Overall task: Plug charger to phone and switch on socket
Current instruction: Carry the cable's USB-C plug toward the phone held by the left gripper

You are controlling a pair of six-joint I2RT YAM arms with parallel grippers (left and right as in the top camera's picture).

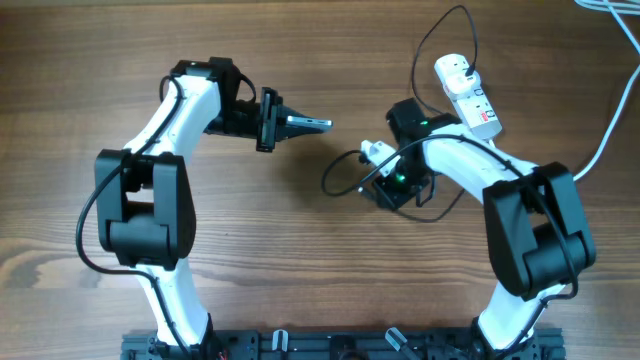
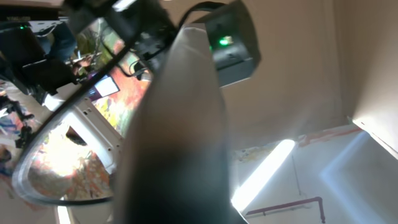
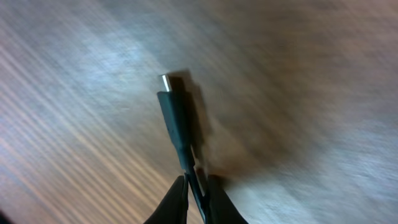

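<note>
**Left to right, from above.** The left gripper [image 1: 296, 122] hangs clear of the table [image 1: 300, 260], fingers together on a thin flat slab seen edge-on, apparently the phone [image 1: 318, 124]. Its own wrist view is mostly room and ceiling around a blurred slab and confirms little. Treat the phone as rigid and smooth-sided, likely to slip or twist in a narrow pinch. Hold it across its flat faces and leave the port end free. At centre, the right gripper [image 3: 196, 186] has its fingers [image 3: 177, 200] slightly open around the charger's thin cable just behind the moulded connector. The metal tip points away from the fingers, over the wood. The cable is light and limp, so the tip may droop or swing. You would do better to grip the stiff connector body itself. At right lies the socket [image 1: 468, 95], well apart from both grippers.
</note>
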